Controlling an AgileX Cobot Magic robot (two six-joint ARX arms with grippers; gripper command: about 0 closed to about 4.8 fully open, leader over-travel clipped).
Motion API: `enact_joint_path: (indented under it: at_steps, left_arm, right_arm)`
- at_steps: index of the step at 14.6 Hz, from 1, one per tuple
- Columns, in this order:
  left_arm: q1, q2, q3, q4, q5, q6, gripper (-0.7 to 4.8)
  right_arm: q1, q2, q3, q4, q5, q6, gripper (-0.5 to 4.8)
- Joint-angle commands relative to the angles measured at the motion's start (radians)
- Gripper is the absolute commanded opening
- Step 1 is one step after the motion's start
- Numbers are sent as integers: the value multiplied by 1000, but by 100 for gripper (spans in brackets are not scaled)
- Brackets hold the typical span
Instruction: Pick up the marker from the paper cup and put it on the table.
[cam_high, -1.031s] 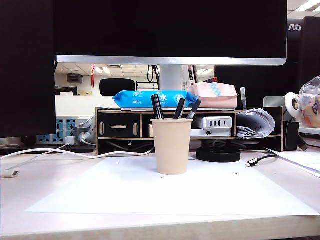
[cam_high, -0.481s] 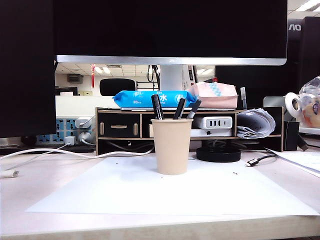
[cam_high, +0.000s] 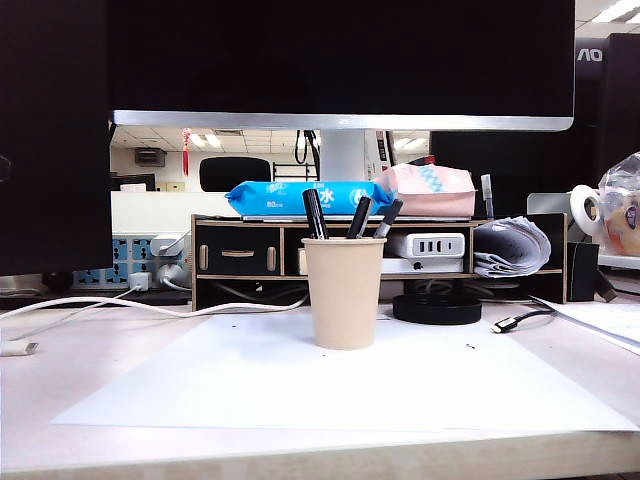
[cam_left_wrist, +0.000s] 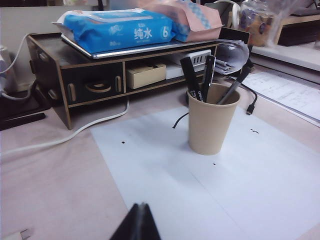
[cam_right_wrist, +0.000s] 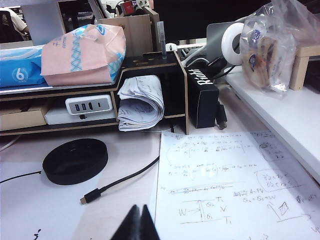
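**Start of the reach, nothing grasped.** Across the last second the exterior view has not altered: the plain tan paper cup stands upright where it stood, on the large white paper sheet that covers the pale pinkish desk. Three slim black markers lean in the cup, their tips above the rim. The pick-up is therefore, in my judgement, wholly undone. The marker I want is among these three; which one I cannot tell.

My left fingers are pressed together to a point, empty, high over the desk and well short of the cup. My right fingers are likewise closed and empty, off to the cup's right above a handwritten paper sheet, near a flat black round disc and a loose black cable.

Behind the cup a black drawer shelf carries a blue wipes pack. Nothing blocks the approach from the front, though the two neighbouring markers crowd the grasp.
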Motion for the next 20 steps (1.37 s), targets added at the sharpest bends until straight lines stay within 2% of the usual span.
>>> enact_joint_path:
  at_steps: [1,18,19,20]
  left_arm:
    - [0,0,1,18,0,1,-4]
    - [0,0,1,18,0,1,-4]
    - [0,0,1,18,0,1,-4]
    - [0,0,1,18,0,1,-4]
  right_arm:
    - [0,0,-2,18,5,4,-5]
    - [0,0,-2,21,5,4,-5]
    - [1,0,-2,34,-96,106,-5]
    - [2,0,-2,58,-296,169,-6]
